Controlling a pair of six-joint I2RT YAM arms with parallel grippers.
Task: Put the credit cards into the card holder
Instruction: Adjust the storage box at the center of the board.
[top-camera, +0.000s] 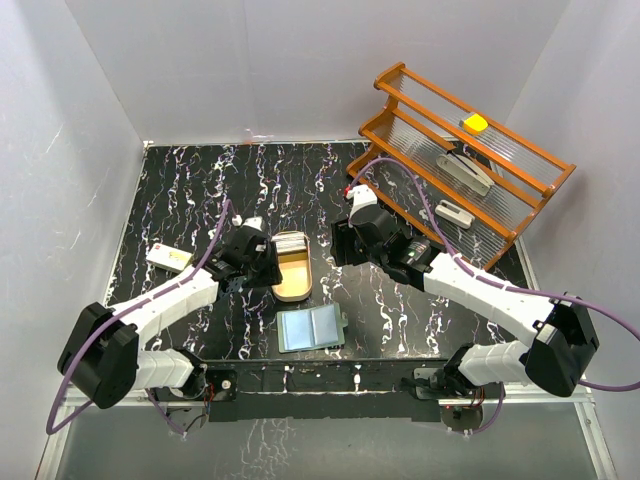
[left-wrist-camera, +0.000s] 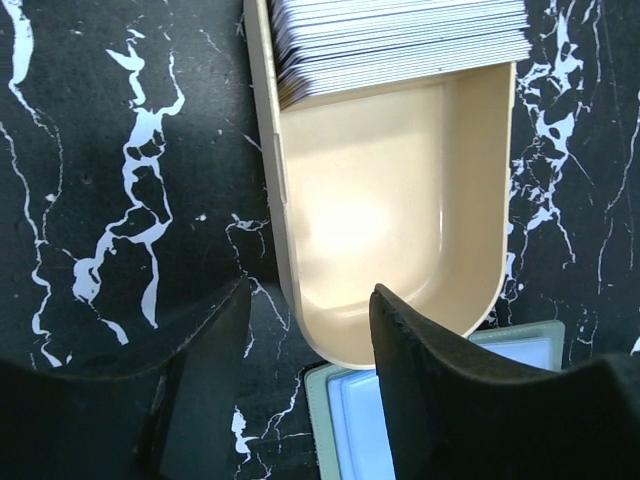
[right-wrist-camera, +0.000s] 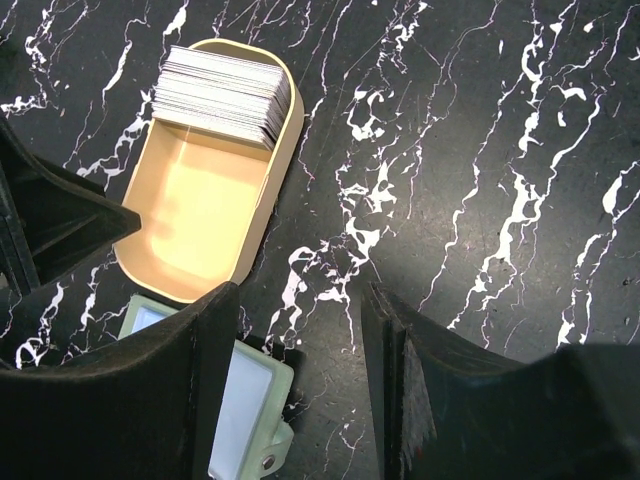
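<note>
the left claw (left-wrist-camera: 310, 345) hangs spread over the near end of the oval tan tray (left-wrist-camera: 385, 215), one finger (left-wrist-camera: 205, 350) out over the black marbled counter (top-camera: 200, 180) and the other above the tray's rounded rim, nothing pinched between them; it may be brushing that rim, though the wrist view does not settle it. a small pale box (top-camera: 168, 257) lies on the counter farther left, beside the arm. the credit cards (top-camera: 289, 243) sit as a tight stack of grey-white edges at the far end of the tray, the rest of the tray floor bare. the card holder (top-camera: 311, 328) lies opened flat on the counter just beside the tray's near end, pale blue-grey pockets up, its snap (right-wrist-camera: 268, 462) at one edge. the right claw (right-wrist-camera: 300, 340) hovers spread over bare counter to the right of tray and holder, gripping nothing. at the right rear stands an orange wooden rack (top-camera: 395, 140) with a few small items on it.
</note>
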